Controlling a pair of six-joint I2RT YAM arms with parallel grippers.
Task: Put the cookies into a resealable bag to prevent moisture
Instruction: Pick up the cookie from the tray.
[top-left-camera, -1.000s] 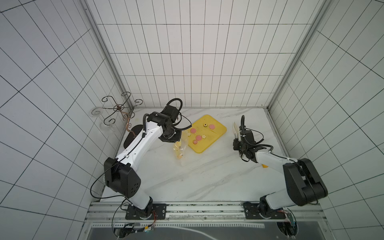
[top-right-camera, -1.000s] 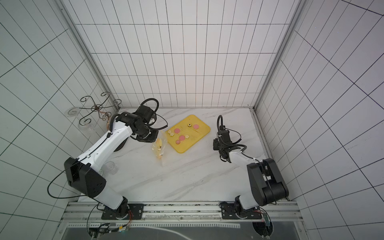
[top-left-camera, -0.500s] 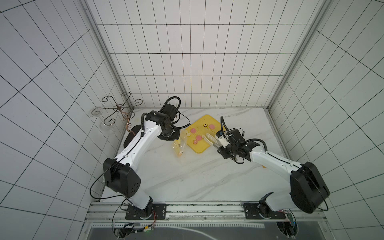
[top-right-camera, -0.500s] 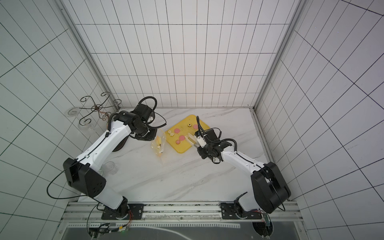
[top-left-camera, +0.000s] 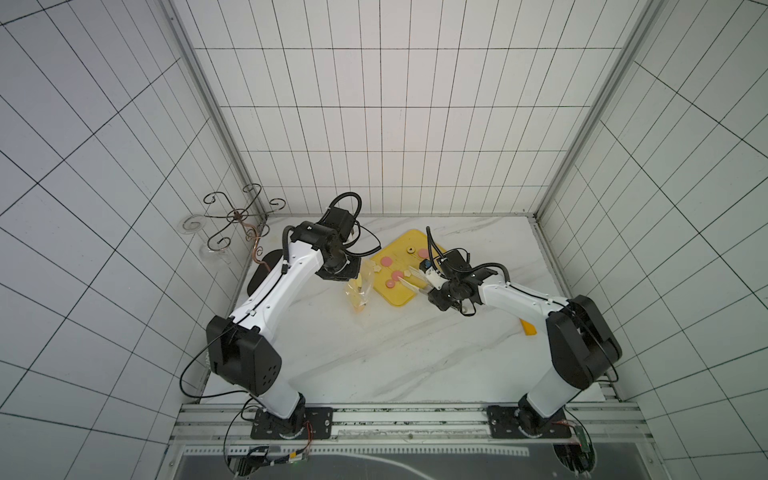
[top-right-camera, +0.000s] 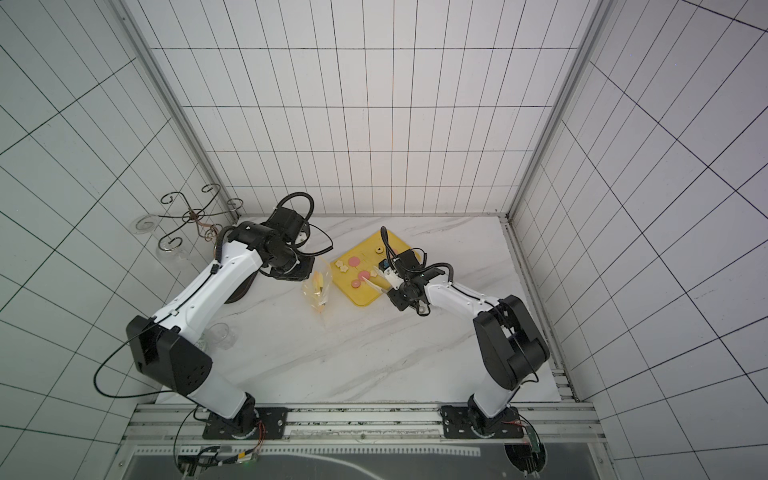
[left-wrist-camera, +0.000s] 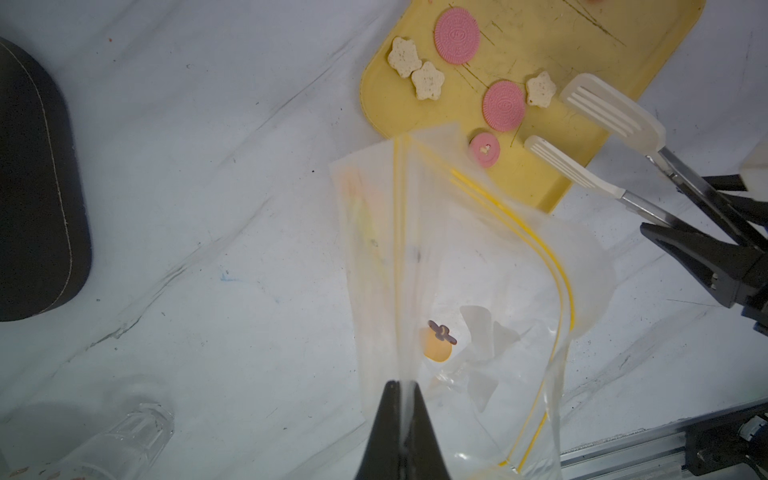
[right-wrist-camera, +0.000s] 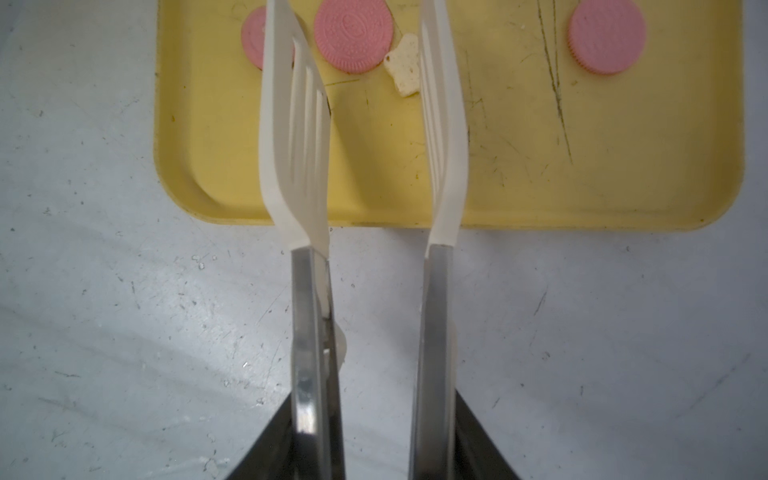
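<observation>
Yellow tray (top-left-camera: 402, 296) mid-table, far side. Resealable bag (top-left-camera: 358, 291) just left of it, edge pinched tight in left gripper (left-wrist-camera: 402, 384). Right gripper (right-wrist-camera: 374, 419) clamps tongs (right-wrist-camera: 305, 166), blades apart over tray. Cookies (right-wrist-camera: 353, 35) on tray.

Enclosed on three sides by white tiled walls (top-left-camera: 374, 124) with dark grout lines. Joined at the two rear corners by grey metal posts (top-left-camera: 216, 124). Floored with a bench (top-left-camera: 395, 353) in white, grey-veined marble finish, scuffed and scratched at close range. Bounded along the near edge by an aluminium rail (top-left-camera: 415, 419). Furnished in the rear left corner with a scrolled wire stand (top-left-camera: 237, 216), close against the wall. Lit evenly from above, with soft shadows only.
</observation>
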